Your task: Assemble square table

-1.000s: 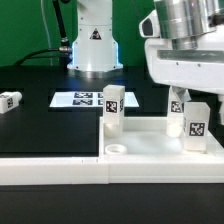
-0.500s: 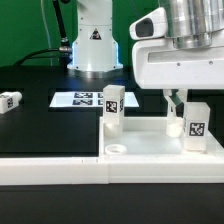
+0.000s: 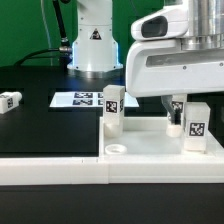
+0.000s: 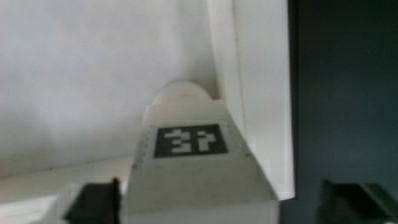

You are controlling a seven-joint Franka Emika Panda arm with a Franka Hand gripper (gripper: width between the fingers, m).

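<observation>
The white square tabletop (image 3: 150, 142) lies flat with its raised rim up. Three tagged white legs stand on it: one (image 3: 113, 108) at the exterior view's left, one (image 3: 195, 125) at its right, under my gripper, and one (image 3: 177, 117) behind that. A fourth leg (image 3: 10, 100) lies loose far to the left. In the wrist view the tagged leg (image 4: 192, 140) rises between my dark fingers (image 4: 93, 203), with a thin gap on each side. The gripper (image 4: 222, 203) is open around it. The white tabletop (image 4: 89, 90) fills the background.
The marker board (image 3: 85, 98) lies on the black table behind the left leg. The long white L-shaped barrier wall (image 3: 55, 168) runs along the front. The arm's base (image 3: 93, 45) stands at the back.
My gripper has turned above the front right leg and shifted slightly left. Its fingers have opened a little. The legs and tabletop have not moved.
</observation>
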